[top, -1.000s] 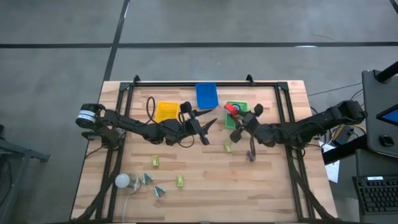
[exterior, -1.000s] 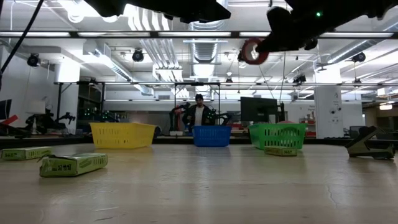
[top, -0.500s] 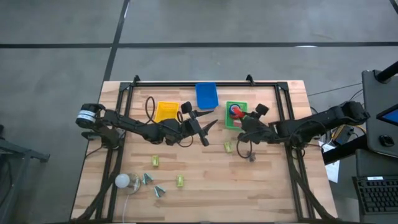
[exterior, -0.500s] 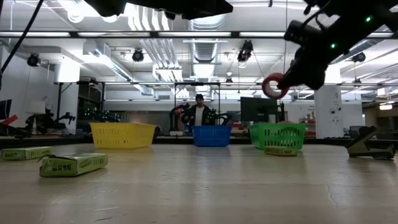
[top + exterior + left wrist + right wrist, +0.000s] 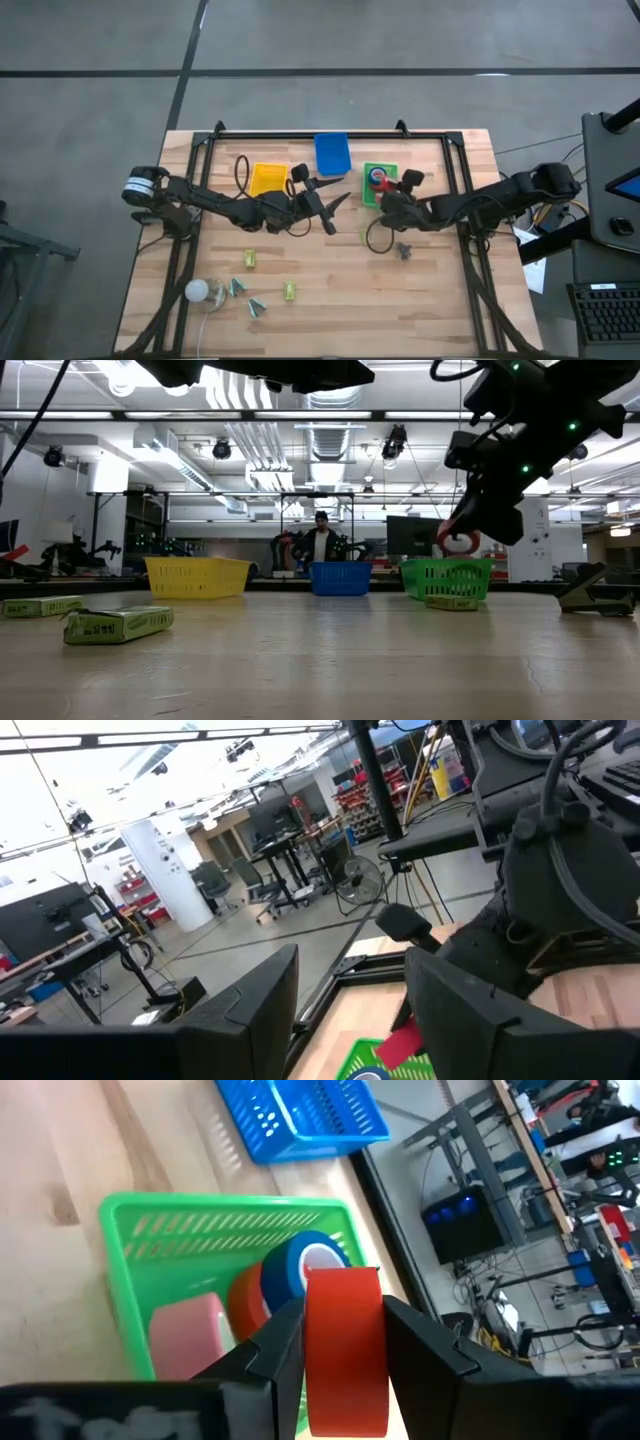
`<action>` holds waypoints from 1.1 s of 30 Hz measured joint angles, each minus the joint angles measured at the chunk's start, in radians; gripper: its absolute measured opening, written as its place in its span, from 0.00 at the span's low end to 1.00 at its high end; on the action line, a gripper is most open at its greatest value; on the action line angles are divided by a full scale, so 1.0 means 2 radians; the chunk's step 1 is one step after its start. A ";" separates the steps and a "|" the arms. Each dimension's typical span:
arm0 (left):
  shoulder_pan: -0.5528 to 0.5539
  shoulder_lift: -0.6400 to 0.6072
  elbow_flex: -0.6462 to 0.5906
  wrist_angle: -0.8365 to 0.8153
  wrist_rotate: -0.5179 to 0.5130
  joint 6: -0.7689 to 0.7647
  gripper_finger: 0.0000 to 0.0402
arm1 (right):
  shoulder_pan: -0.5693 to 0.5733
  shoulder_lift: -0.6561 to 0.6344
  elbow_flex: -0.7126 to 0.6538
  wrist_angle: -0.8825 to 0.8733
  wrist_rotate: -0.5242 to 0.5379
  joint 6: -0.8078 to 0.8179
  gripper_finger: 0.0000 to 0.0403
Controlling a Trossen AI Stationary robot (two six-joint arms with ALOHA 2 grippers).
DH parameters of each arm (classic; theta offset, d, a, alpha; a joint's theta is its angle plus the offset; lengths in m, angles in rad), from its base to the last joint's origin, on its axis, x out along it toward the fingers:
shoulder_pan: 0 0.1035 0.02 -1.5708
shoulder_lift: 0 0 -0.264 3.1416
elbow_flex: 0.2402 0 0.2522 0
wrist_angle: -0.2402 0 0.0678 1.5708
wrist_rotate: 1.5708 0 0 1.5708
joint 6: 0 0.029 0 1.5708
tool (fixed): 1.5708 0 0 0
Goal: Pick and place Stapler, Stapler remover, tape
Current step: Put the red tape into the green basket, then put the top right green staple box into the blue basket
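Note:
In the right wrist view my right gripper is shut on a red tape roll, just above the green tray. That tray holds a blue tape roll, another red roll and a pink piece. The low view shows the held red ring hanging over the green tray. In the high view the right gripper is at the green tray's near edge. My left gripper hovers open mid-table, near the blue tray. My right gripper pinches the red tape roll between its two fingers, one finger and the other on its two flat sides. It comes from the table's right, slanting down. The roll stands on edge, lifted clear over the green tray.
A yellow tray sits left of the blue one. Small green boxes lie on the wood, with small pale tools and a white round thing near the front left. A dark object lies below the right arm.
My right gripper has come down with the red tape roll, from high above the table to just over the green tray, tipping further downward as it went. It has stayed shut on the roll. The left arm has kept still.

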 joint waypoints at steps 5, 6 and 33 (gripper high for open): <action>0.000 0.000 0.000 0.000 0.000 0.000 0.47 | -0.006 0.018 0.000 0.000 -0.004 0.008 0.36; 0.000 0.000 0.000 0.000 0.000 0.000 0.47 | -0.006 0.020 0.000 0.001 -0.004 0.012 0.38; -0.005 -0.001 0.000 -0.030 0.000 -0.043 0.47 | 0.094 -0.050 0.024 0.093 -0.131 0.143 0.44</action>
